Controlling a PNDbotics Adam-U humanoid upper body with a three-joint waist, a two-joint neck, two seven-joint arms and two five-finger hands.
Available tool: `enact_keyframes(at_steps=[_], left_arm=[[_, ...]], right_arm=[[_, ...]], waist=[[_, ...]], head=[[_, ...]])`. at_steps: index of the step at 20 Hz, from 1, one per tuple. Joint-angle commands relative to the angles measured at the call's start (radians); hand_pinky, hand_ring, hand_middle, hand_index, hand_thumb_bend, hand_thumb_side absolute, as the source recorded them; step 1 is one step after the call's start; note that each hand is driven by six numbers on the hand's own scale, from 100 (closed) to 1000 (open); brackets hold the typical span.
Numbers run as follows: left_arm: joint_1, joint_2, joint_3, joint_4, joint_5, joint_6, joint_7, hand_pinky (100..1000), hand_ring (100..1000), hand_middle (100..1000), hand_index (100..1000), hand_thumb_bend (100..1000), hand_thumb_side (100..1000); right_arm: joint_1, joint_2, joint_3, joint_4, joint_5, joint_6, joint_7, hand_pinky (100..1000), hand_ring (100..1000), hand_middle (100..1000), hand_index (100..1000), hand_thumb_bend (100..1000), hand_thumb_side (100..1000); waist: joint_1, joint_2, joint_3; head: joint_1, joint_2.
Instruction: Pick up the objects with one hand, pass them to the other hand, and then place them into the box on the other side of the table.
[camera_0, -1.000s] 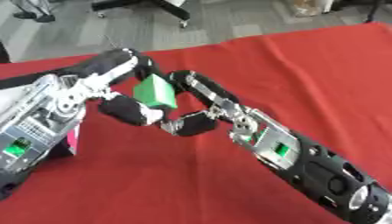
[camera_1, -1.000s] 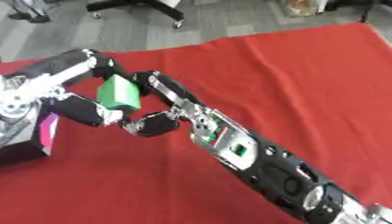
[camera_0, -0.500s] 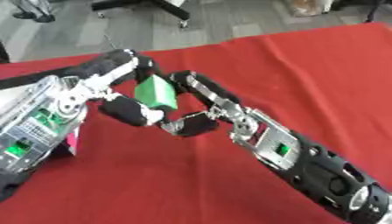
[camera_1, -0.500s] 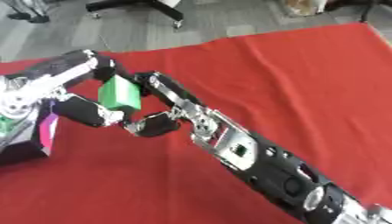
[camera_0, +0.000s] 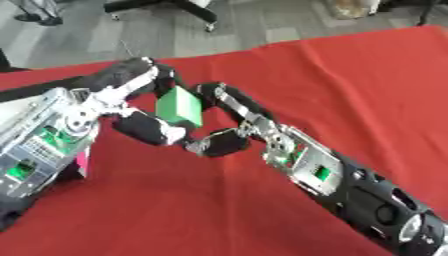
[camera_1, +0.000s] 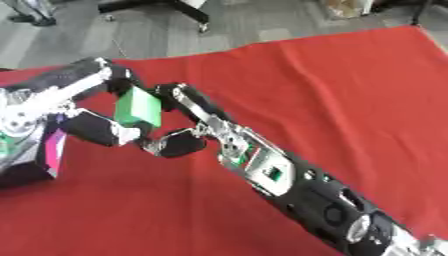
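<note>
Green block (camera_0: 179, 106) unmoved in the last second, pinched by left hand (camera_0: 140, 107) and right hand (camera_0: 229, 122) together; handover mid-way.

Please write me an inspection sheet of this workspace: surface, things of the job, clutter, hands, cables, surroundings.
Surface: table under a red cloth, lying askew in the view.
Job's things: green block held in the air between the two hands, above the cloth; dark box with a pink side at the left edge, mostly hidden by the left arm.
Clutter: nothing seen on the cloth.
Hands: left hand has fingers curled around the block from above and below; right hand has fingers curled at the block's right side, and contact with the block cannot be told.
Cables: nothing seen.
Surroundings: grey floor beyond the table, black chair base at the top.
</note>
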Motion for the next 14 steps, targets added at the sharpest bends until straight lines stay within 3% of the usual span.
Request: enact_keyframes(at_steps=[1, 6, 14], left_arm=[[-0.008, 0.059, 0.029, -0.014, -0.023, 0.004, 0.006, 763, 642, 514, 445, 100, 240], [0.0, 0.069, 0.035, -0.021, -0.033, 0.01, 0.009, 758, 636, 497, 441, 100, 230], [0.007, 0.077, 0.035, -0.024, -0.033, 0.012, 0.005, 748, 596, 403, 416, 100, 203]], right_arm=[[-0.006, -0.013, -0.009, -0.016, -0.01, 0.031, -0.009, 770, 711, 518, 660, 428, 144], [-0.004, -0.013, -0.013, -0.017, -0.039, 0.073, -0.025, 766, 714, 523, 674, 439, 167], [-0.003, -0.016, -0.014, -0.023, -0.044, 0.081, -0.022, 776, 737, 553, 717, 480, 210]], waist=[[0.009, -0.01, 0.002], [0.008, -0.009, 0.003], [0.009, -0.008, 0.002]], head=[[-0.002, -0.004], [-0.002, -0.007], [-0.003, -0.005]])
